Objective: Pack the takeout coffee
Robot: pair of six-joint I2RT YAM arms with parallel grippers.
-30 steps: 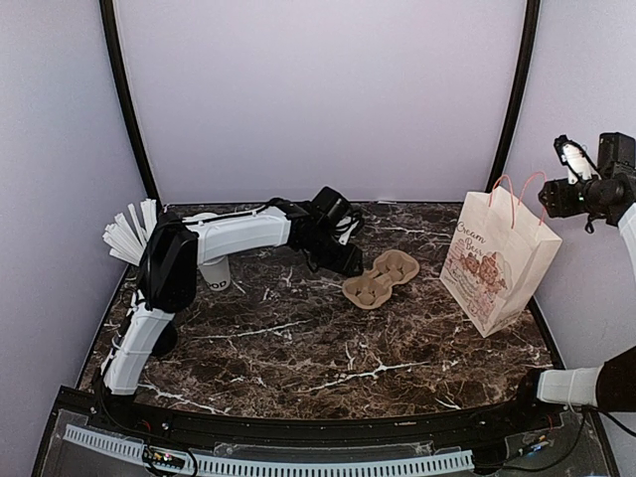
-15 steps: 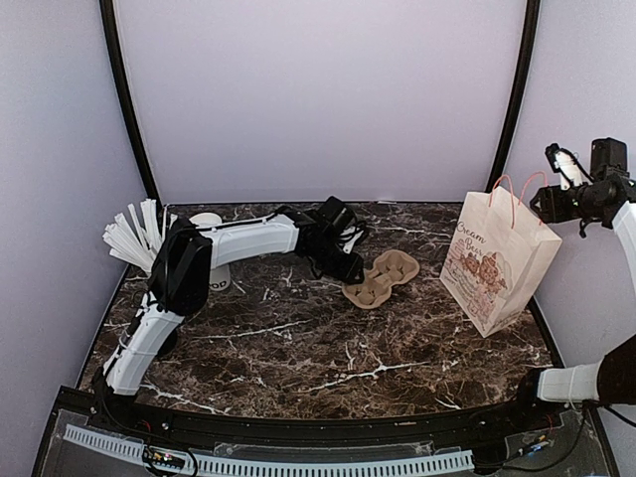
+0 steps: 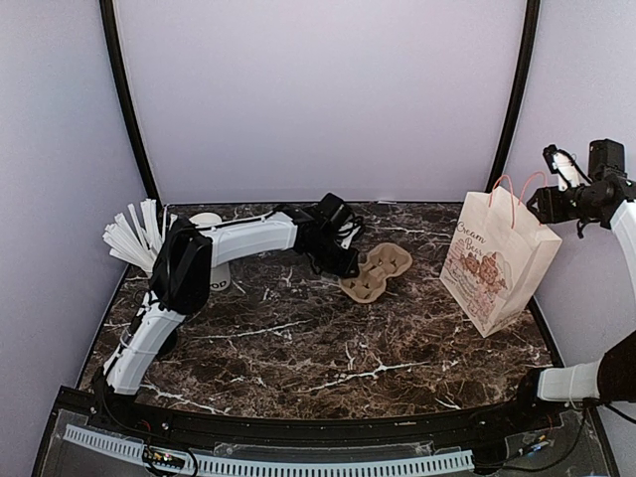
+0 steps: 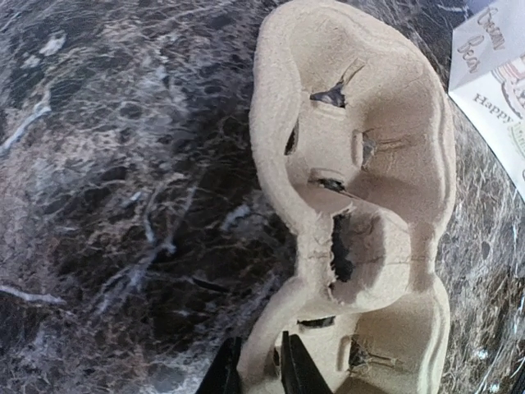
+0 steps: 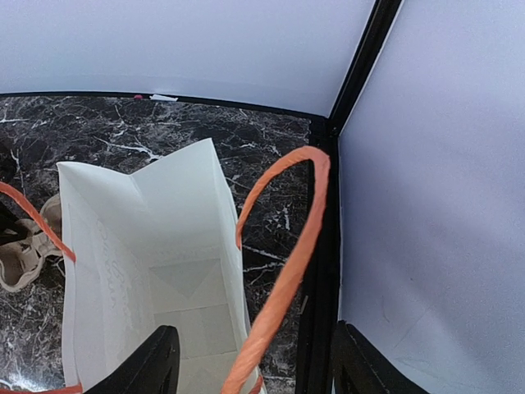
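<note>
A brown moulded-pulp cup carrier (image 3: 378,272) (image 4: 353,180) lies at the middle back of the marble table. My left gripper (image 3: 343,262) (image 4: 261,373) is closing on its near rim, one finger outside the wall and one inside a cup well. A white cup with black lettering (image 3: 220,277) peeks from behind my left arm; I cannot tell whether it is the takeout coffee. The white paper bag (image 3: 495,263) (image 5: 148,279) stands open at the right. My right gripper (image 3: 553,195) (image 5: 258,365) hangs open above the bag's right side, with an orange handle (image 5: 287,271) running between its fingers.
White paper-wrapped straws (image 3: 131,234) fan out at the far left behind the left arm. The black corner post (image 5: 324,271) and the enclosure wall stand close to the right of the bag. Purple walls enclose the table on three sides.
My left gripper is closing on the carrier's rim, and the carrier has shifted a little to the left. My right gripper has dropped slightly toward the bag's handle.
</note>
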